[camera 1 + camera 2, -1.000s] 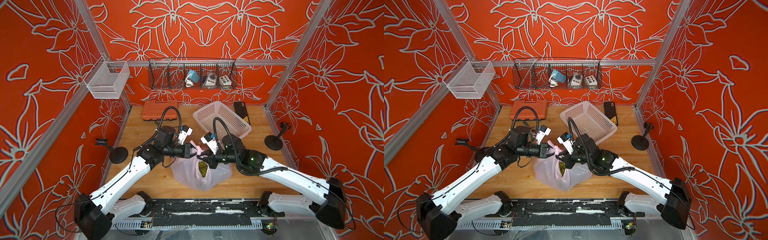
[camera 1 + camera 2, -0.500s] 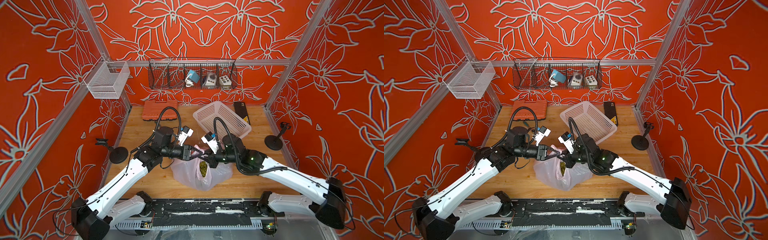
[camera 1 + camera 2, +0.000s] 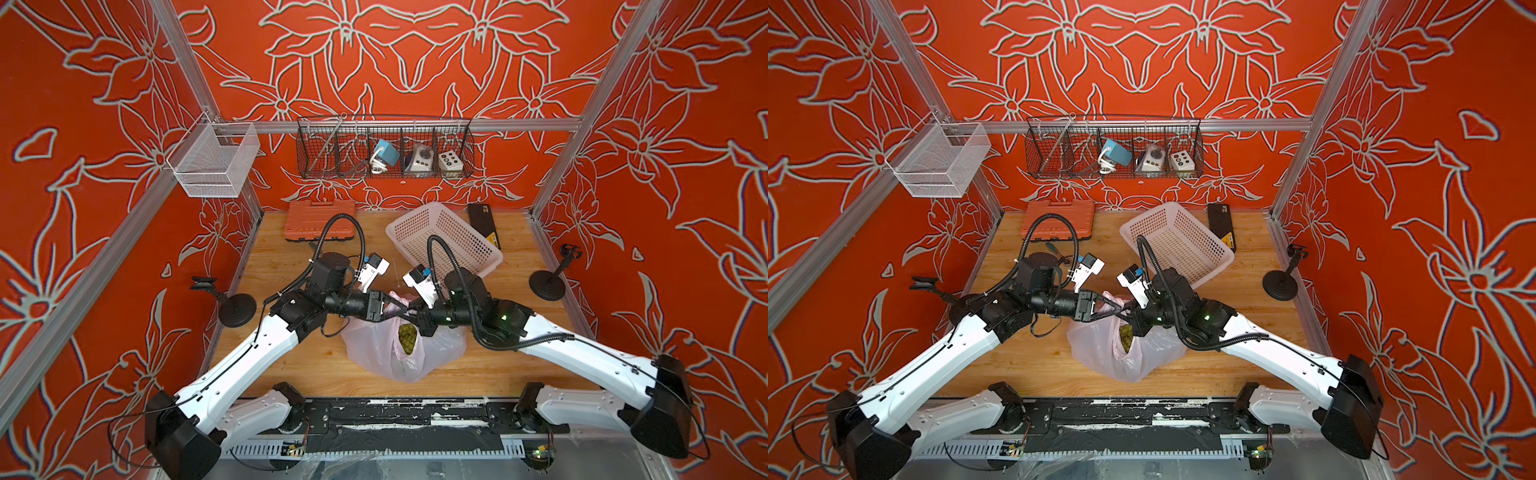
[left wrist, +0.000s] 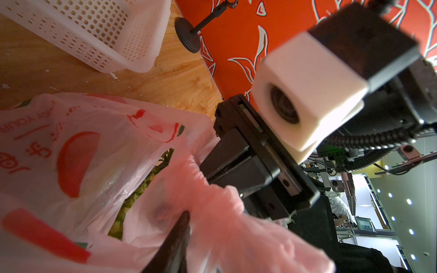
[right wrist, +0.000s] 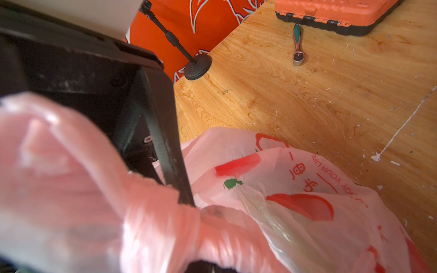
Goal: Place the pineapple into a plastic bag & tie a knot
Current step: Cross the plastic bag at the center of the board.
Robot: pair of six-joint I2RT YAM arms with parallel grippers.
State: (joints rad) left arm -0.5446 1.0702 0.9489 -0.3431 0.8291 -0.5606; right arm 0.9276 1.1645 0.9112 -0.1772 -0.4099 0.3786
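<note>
The pale-pink plastic bag (image 3: 374, 353) sits on the wooden table near the front. The green pineapple (image 3: 408, 338) shows through its open mouth. Both grippers meet above the mouth. My right gripper (image 3: 412, 314) is shut on one bunched handle strip (image 4: 189, 170). My left gripper (image 3: 400, 310) faces it with jaws partly apart, and the other handle strip (image 4: 224, 212) lies over its finger (image 4: 177, 236). The strips cross in a bunched twist (image 5: 199, 212); whether it is a tight knot I cannot tell.
A white perforated basket (image 3: 444, 245) lies tilted behind the right arm. An orange tool case (image 3: 320, 220) and a black box (image 3: 484, 224) sit at the back. A ratchet handle (image 5: 297, 47) lies by the case. Black stands (image 3: 237, 307) (image 3: 548, 284) flank the table.
My left gripper has drawn back a little to the left and its jaws have widened slightly. The right gripper and the bag have stayed in place.
</note>
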